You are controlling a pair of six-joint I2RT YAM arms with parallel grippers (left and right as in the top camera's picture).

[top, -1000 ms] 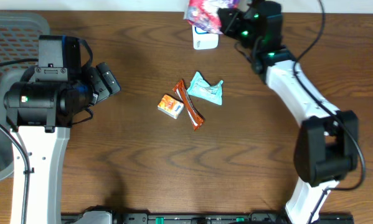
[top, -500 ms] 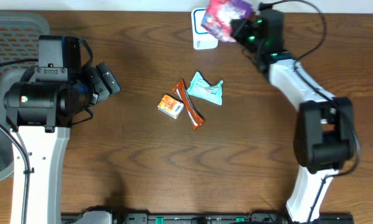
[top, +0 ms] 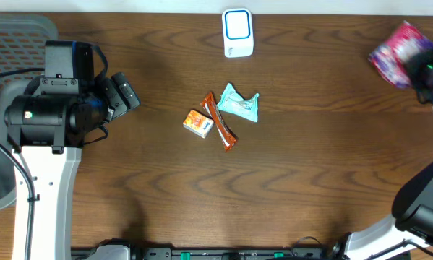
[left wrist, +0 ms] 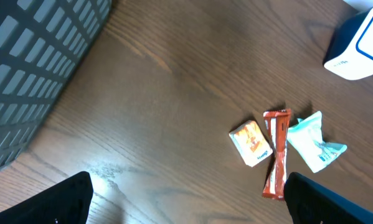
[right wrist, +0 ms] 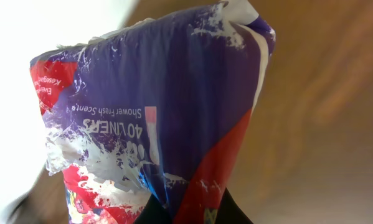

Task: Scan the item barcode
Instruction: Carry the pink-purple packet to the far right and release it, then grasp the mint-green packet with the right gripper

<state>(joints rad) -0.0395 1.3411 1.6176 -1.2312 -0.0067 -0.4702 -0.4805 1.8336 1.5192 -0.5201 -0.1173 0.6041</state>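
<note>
**A:** What does the right end effector (top: 417,66) have?

**B:** It is clenched on the purple liner pack (right wrist: 155,118), pinching its lower edge. The pack stands up right in front of the wrist camera, with its print upside down.

**A:** And around it?

**B:** The brown counter (top: 310,166) lies beneath. The white scanner (top: 238,32) is well apart, off to the end effector's left along the far edge.

**A:** The left end effector (left wrist: 186,205)?

**B:** It is released, with its fingers spread wide and nothing between them. Ahead of it three things lie close together. There is a small orange box (left wrist: 251,143), a red-brown bar (left wrist: 276,152) just beside that, and a teal wrapper (left wrist: 311,142) against the bar's other side. The scanner sits farther out past them, and a grey basket (left wrist: 30,74) is to its left.
</note>
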